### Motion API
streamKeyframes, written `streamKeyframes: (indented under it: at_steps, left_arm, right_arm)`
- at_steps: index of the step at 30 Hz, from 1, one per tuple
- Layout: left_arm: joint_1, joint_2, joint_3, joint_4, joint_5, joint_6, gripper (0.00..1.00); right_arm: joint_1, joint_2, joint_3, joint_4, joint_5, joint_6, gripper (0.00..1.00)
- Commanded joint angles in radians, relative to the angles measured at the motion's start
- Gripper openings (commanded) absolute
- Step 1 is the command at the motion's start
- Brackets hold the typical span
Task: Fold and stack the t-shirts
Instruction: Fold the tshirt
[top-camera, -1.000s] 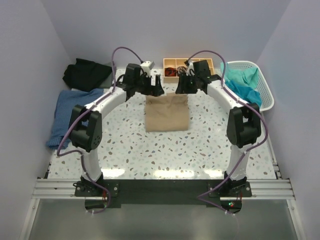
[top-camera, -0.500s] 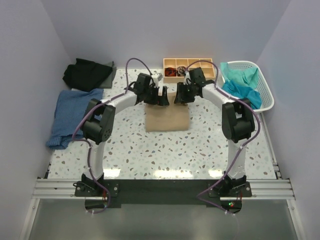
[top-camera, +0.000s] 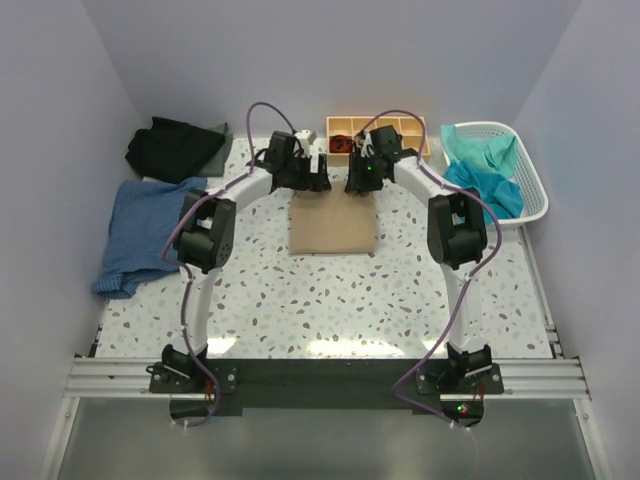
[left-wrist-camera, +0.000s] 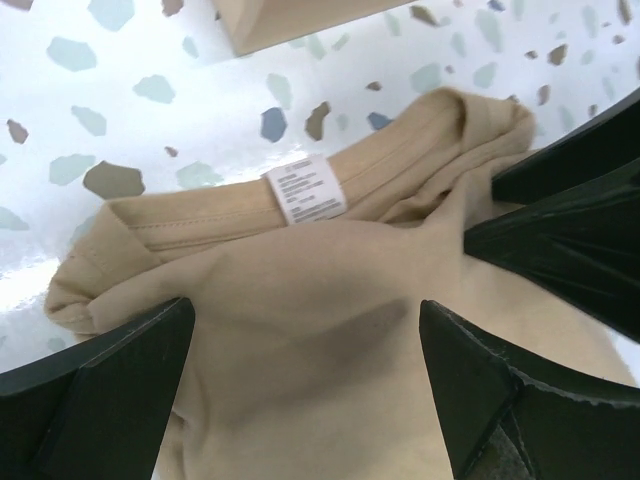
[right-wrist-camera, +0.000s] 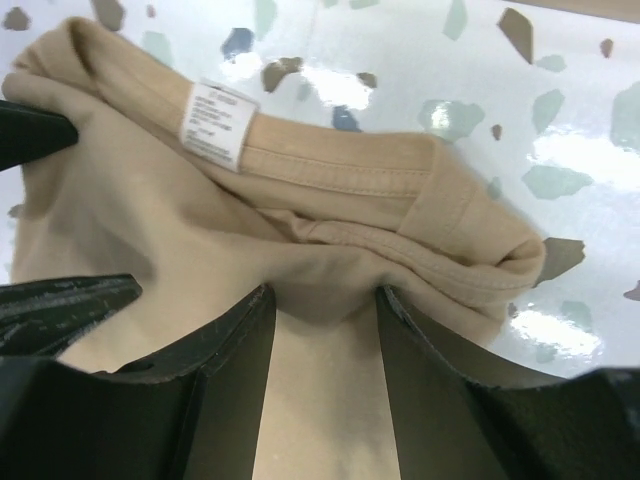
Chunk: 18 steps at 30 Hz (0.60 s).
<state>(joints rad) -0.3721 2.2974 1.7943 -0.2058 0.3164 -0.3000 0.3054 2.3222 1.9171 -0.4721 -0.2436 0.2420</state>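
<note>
From above, you see both arms stretched farther forward than a second ago, with their elbows swung up toward the far end. The left gripper and right gripper now sit low at the far edge of the folded tan t-shirt, which lies mid-tabletop. The blue t-shirt and black t-shirt rest at the left as before, and the teal t-shirts stay in the basket. In your left wrist view, the jaws stand wide over the collar, just below the white label. In your right wrist view, the jaws stand partway apart, straddling a pucker of cloth under the collar without closing on it.
</note>
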Motion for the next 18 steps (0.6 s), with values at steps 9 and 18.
streamKeyframes:
  at_steps: [9, 18]
  left_arm:
    - [0.039, 0.079, -0.029, -0.02, -0.128, 0.074, 1.0]
    - [0.038, -0.076, -0.122, 0.11, -0.09, 0.061, 1.0]
  right_arm:
    - [-0.089, 0.055, 0.037, 0.039, 0.076, -0.035, 0.51]
    - [-0.127, -0.047, -0.007, 0.125, 0.02, -0.046, 0.59]
